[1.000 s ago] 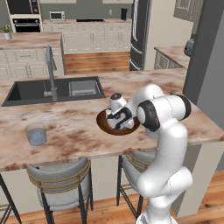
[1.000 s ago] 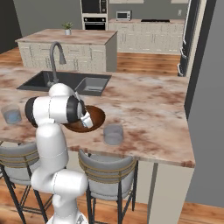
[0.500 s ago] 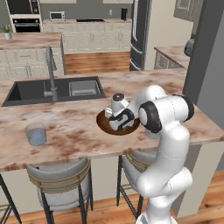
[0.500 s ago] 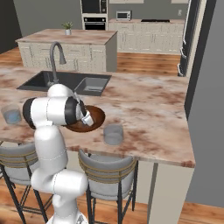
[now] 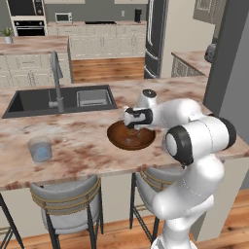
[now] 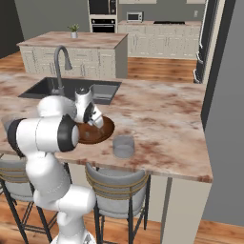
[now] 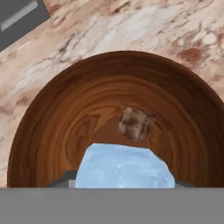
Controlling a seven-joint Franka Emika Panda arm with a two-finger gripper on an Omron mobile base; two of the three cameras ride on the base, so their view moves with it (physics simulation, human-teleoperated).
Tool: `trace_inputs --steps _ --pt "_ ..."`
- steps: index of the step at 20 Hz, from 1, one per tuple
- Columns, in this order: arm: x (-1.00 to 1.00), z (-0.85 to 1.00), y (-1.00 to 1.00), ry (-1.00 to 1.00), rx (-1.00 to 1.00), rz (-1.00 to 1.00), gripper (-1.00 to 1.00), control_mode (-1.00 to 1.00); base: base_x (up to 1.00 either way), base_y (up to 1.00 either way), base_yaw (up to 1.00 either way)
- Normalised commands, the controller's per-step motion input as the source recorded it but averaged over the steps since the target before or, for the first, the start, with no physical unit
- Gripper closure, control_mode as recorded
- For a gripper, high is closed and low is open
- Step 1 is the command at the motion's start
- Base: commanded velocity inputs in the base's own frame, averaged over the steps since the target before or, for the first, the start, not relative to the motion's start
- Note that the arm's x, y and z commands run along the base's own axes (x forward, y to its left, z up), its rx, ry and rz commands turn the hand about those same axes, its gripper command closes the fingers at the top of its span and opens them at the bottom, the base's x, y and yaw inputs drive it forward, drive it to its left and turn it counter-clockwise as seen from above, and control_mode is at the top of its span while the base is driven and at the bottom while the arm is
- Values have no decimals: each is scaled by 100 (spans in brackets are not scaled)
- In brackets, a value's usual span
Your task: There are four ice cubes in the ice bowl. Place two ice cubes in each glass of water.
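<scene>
Even, diffuse light fills the rendered kitchen, bright enough throughout, with no visible lamp or window as its source. Shadows are soft: a faint dark patch lies on the bench [image 5: 87, 141] under the ice bowl [image 5: 130, 138], and the sink basin [image 5: 44, 101] reads darkest. No glare shows on the marble. Both base views look slightly soft and low in detail. In the hand view the near ice cube [image 7: 124, 168] is blurred, with pale, washed edges

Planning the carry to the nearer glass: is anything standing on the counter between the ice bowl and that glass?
Nothing visible does. Bare counter lies between the ice bowl and the glass. The gripper hangs over the bowl, an ice cube between its fingertips.
</scene>
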Motion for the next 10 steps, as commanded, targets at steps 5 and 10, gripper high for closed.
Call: trace_inputs --steps 5,10 --pt "-88 99 3 11 17 1 100 -100 0 0 0" --pt "-64 95 46 18 8 0 100 -100 0 0 0"
